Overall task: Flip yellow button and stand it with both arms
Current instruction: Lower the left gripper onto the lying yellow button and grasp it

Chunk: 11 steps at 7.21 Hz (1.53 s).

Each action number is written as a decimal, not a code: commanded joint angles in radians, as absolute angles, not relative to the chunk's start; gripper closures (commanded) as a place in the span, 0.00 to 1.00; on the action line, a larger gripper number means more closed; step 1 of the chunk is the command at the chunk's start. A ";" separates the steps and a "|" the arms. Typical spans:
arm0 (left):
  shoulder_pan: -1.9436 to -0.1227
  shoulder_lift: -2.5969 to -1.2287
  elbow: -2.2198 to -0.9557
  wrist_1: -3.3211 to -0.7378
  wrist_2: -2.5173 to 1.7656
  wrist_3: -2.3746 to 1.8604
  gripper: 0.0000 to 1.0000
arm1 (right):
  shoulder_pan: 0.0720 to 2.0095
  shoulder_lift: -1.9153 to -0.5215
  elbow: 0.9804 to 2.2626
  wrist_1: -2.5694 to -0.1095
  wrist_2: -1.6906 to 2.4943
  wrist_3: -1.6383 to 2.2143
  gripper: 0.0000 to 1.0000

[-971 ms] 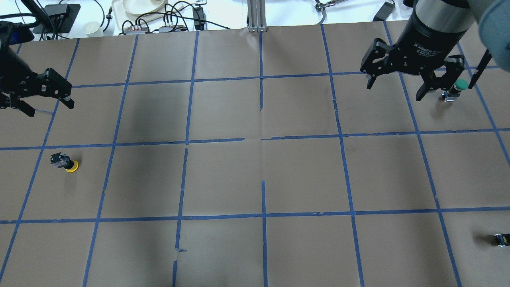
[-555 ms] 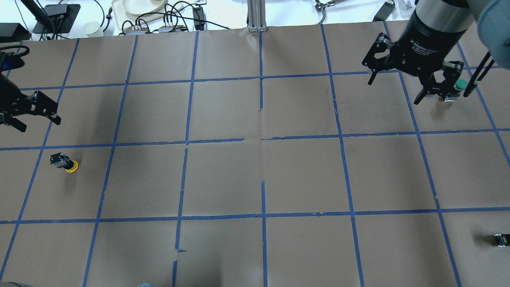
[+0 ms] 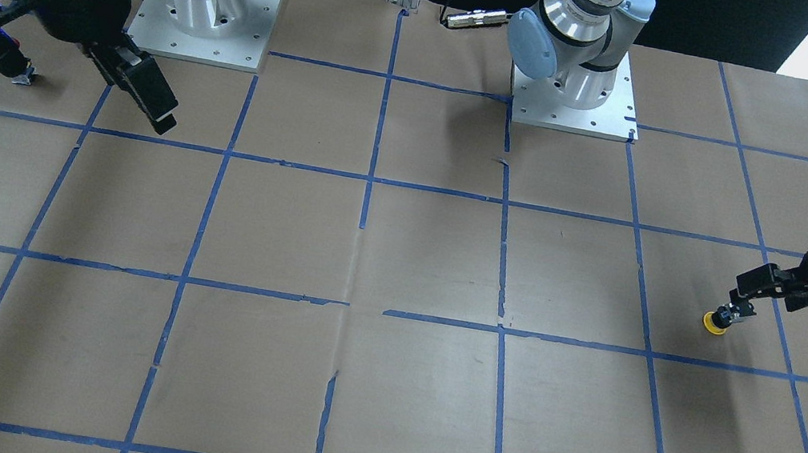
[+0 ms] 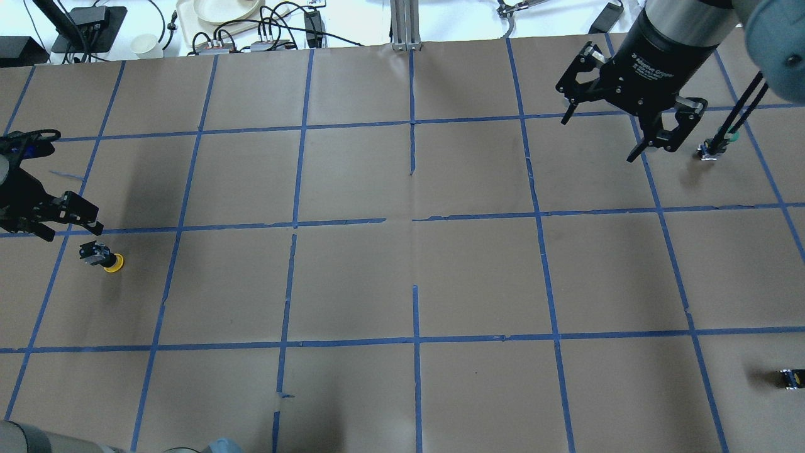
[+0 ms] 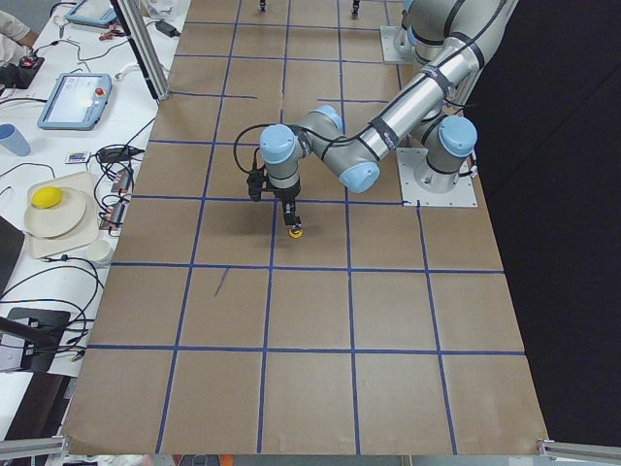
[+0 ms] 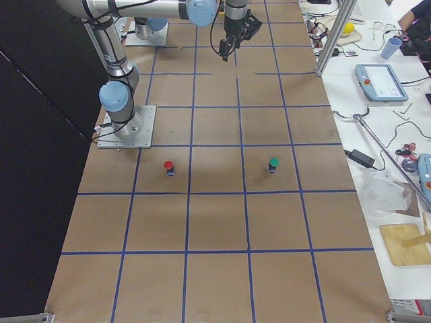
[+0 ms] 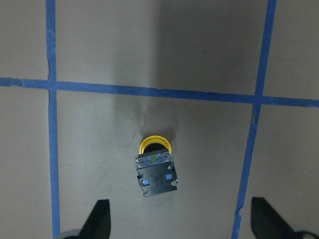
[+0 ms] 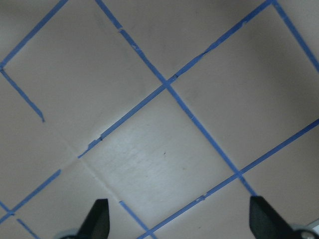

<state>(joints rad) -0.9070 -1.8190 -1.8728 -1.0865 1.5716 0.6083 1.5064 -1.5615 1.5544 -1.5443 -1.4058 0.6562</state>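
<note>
The yellow button (image 4: 104, 257) lies on its side on the brown paper at the table's left. Its yellow cap points away from my left gripper, and its black and grey body is the nearer end (image 7: 155, 172). It also shows in the front-facing view (image 3: 719, 320). My left gripper (image 4: 72, 231) is open and empty, hovering just beyond the button with a finger on either side of its line (image 7: 180, 221). My right gripper (image 4: 599, 138) is open and empty, high over the far right of the table.
A green-capped button (image 4: 717, 146) stands just right of my right gripper, partly behind a cable. A small dark block (image 4: 791, 377) lies at the near right edge. The right exterior view shows a red-capped button (image 6: 168, 166). Cables and dishes (image 4: 220, 12) lie beyond the far edge.
My left gripper has moved toward the near side and now sits right by the yellow button. My right gripper has shifted left, away from the green button. The yellow button has not moved.
</note>
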 commanded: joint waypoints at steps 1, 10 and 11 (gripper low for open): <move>-0.893 -1.831 -2.001 -0.871 1.572 0.641 0.00 | 1.506 -1.533 1.549 -1.568 -1.214 0.922 0.00; -0.891 -1.856 -1.991 -0.865 1.578 0.511 0.04 | 1.508 -1.531 1.559 -1.629 -1.269 0.602 0.00; -0.891 -1.855 -1.993 -0.865 1.580 0.509 0.13 | 1.512 -1.534 1.559 -1.629 -1.372 0.448 0.00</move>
<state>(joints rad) -0.8912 -1.8550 -1.9916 -0.8651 1.5791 0.5117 1.5091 -1.5312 1.5602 -1.6265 -1.2622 0.6435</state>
